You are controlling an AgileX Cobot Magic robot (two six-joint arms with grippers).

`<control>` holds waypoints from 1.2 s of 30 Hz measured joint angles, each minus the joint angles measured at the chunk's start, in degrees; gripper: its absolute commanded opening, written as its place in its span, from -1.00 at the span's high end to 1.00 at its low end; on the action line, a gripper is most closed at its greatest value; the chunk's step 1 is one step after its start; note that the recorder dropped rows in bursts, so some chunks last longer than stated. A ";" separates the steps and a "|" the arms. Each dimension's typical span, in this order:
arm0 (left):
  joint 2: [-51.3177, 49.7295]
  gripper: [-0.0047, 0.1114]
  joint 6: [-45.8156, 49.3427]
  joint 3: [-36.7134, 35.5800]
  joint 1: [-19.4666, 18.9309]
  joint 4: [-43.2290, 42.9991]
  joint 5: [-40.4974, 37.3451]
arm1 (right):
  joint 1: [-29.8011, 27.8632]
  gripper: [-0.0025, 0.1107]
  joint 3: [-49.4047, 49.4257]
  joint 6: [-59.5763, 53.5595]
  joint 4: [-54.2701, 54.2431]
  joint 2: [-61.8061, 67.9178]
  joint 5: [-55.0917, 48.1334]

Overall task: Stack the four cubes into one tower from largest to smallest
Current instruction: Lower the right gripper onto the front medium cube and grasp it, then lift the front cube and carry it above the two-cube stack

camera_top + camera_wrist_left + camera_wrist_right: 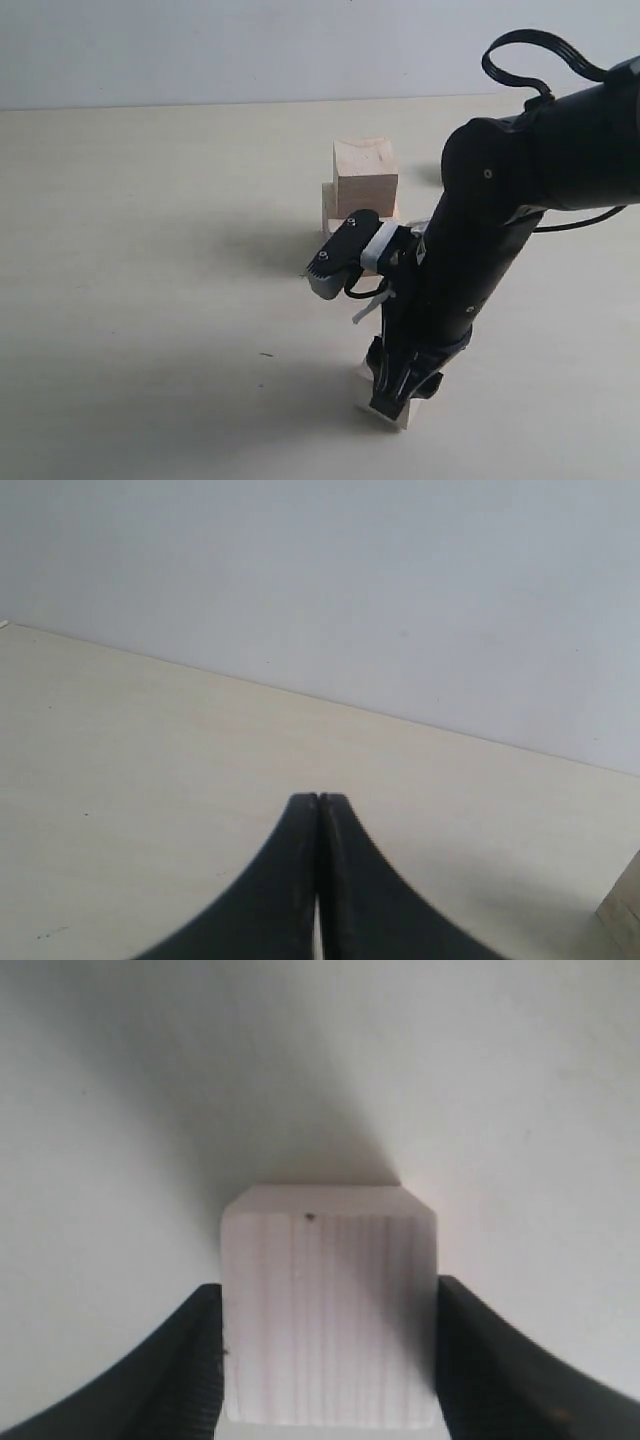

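Note:
In the right wrist view a pale wood cube (329, 1310) rests on the table between my right gripper's (329, 1360) black fingers, which press flat against its two sides. The exterior view shows that gripper (393, 395) pointing straight down near the front edge, with the cube (400, 415) mostly hidden under it. Further back, a mid-size cube (365, 178) sits on a wider cube (327, 208), forming a two-block tower. My left gripper (318, 800) is shut on nothing above bare table and is out of the exterior view.
The right arm (500, 200) reaches in from the right, and its wrist camera housing (340, 260) hangs just in front of the two-block stack. A wooden block's edge (625, 920) shows at the border of the left wrist view. A pale wall rises behind the table.

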State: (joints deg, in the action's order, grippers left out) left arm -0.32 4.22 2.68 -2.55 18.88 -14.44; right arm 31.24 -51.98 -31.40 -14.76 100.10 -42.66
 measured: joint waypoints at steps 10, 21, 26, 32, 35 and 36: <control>0.00 0.92 0.00 0.00 0.00 0.00 0.00 | 0.00 0.27 -15.68 13.69 0.13 -5.76 -20.50; 0.00 0.92 0.00 0.00 0.00 0.00 0.00 | 0.00 0.26 -42.75 33.26 5.01 -6.75 -26.85; 0.00 0.92 0.00 0.00 0.00 0.00 0.00 | 0.00 0.26 -49.67 41.96 16.95 0.86 -27.18; 0.00 0.92 0.00 0.00 0.00 0.00 0.00 | -0.11 0.26 -55.56 49.25 19.97 9.56 -27.48; 0.00 0.92 0.00 0.00 0.00 0.00 0.00 | -1.45 0.26 -56.70 53.42 19.39 10.88 -27.48; 0.00 0.92 0.00 0.00 0.00 0.00 0.00 | -2.06 0.26 -56.86 54.44 18.89 10.97 -27.48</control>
State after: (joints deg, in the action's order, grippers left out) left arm -0.32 4.22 2.68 -2.55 18.88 -14.44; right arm 29.18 -108.84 23.04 4.13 111.07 -70.14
